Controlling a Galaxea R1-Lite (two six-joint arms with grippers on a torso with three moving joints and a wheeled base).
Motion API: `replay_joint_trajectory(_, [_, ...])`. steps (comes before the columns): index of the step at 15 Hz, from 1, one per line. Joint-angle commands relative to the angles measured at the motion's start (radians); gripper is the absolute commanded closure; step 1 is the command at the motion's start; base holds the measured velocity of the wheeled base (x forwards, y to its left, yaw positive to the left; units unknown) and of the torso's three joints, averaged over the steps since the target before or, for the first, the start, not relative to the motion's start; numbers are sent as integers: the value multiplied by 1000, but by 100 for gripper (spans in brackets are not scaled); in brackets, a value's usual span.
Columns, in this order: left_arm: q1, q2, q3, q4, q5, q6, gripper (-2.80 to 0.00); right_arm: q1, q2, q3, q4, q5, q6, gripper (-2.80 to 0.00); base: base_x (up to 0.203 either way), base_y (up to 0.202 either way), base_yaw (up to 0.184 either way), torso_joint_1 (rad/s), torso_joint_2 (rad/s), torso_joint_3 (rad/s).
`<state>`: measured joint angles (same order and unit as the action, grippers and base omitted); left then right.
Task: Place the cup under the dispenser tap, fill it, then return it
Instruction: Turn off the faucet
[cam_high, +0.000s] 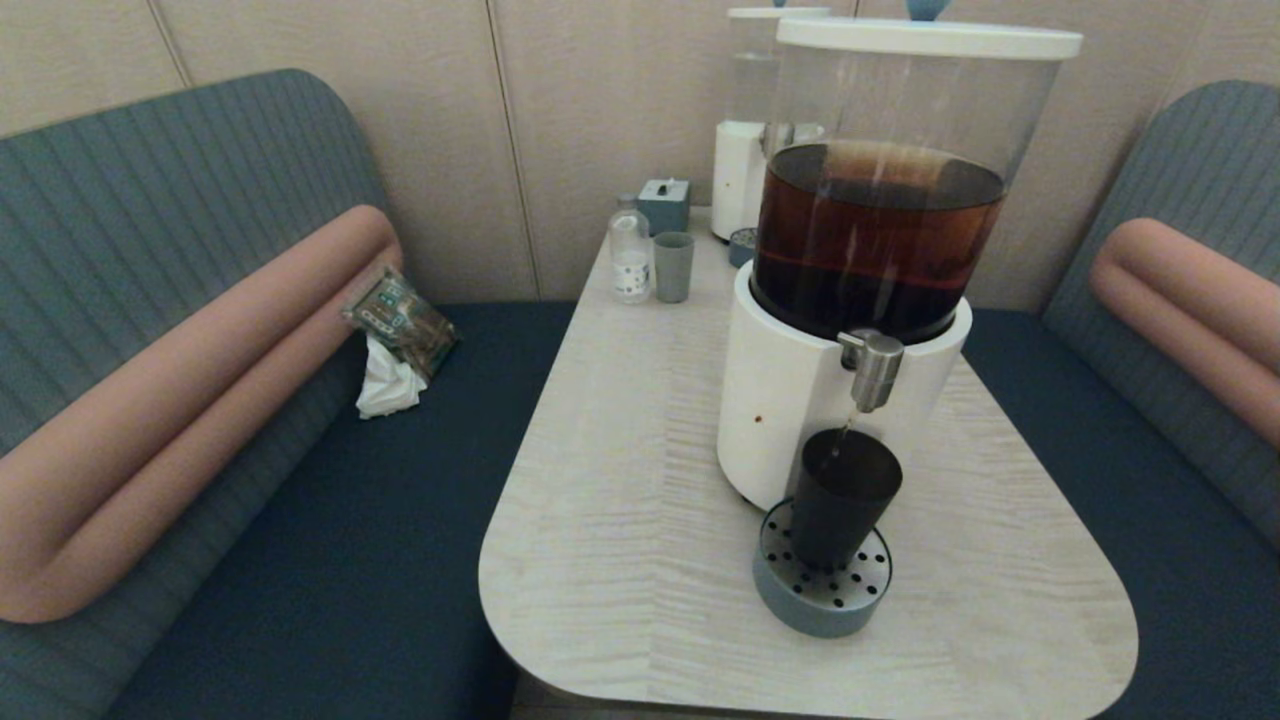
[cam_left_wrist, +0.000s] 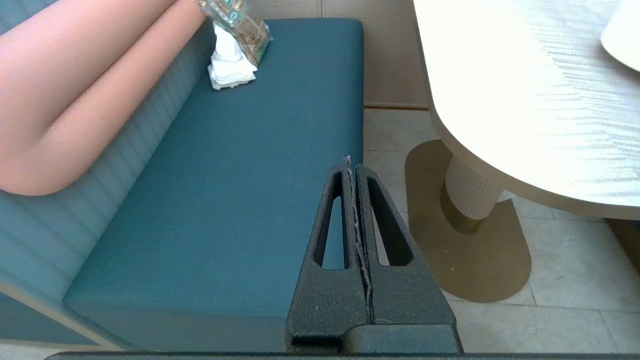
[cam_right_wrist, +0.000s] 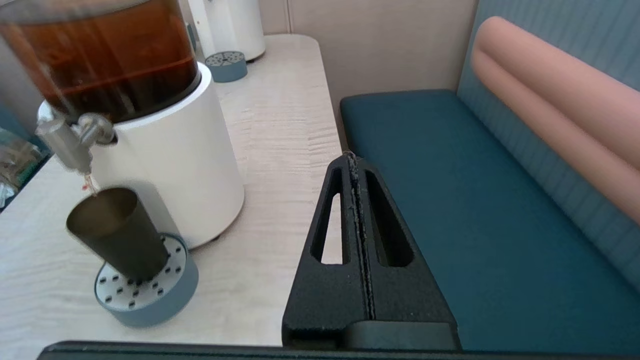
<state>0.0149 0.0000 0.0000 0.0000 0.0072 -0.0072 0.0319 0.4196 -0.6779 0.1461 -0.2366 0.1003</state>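
Observation:
The dark smoky cup (cam_high: 838, 497) (cam_right_wrist: 116, 231) stands upright on the round grey-blue drip tray (cam_high: 822, 596) (cam_right_wrist: 150, 295), directly below the steel dispenser tap (cam_high: 872, 368) (cam_right_wrist: 70, 140). A thin brown stream falls from the spout into the cup. The tap belongs to the big clear tank of brown liquid on a white base (cam_high: 790, 400) (cam_right_wrist: 175, 165). My right gripper (cam_right_wrist: 352, 156) is shut and empty, hanging off the table's right edge, well apart from the cup. My left gripper (cam_left_wrist: 351, 162) is shut and empty, low beside the left bench, away from the table. Neither gripper shows in the head view.
At the table's far end stand a small bottle (cam_high: 630, 252), a grey-green cup (cam_high: 673, 266), a small blue box (cam_high: 665, 205) and a smaller white-based dispenser (cam_high: 745, 150) with its own drip tray (cam_right_wrist: 227, 65). A packet and tissue (cam_high: 395, 340) lie on the left bench.

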Motion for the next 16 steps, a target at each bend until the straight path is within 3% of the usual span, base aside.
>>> replay_joint_trajectory(1, [0,2,2,0,0,0,0,-16,-124,36,17,4,0,0,0,0,0,0,0,0])
replay_joint_trajectory(4, [0,2,2,0,0,0,0,-32,-280,68,85,66,0,0,0,0,0,0,0,0])
replay_joint_trajectory(8, [0,2,2,0,0,1,0,-33,-418,168,188,215,-31,0,0,0,0,0,0,0])
replay_joint_trajectory(12, [0,2,2,0,0,0,0,-33,-418,438,8,233,-147,0,0,0,0,0,0,0])
replay_joint_trajectory(16, [0,2,2,0,0,0,0,-33,-418,676,-204,232,-163,0,0,0,0,0,0,0])
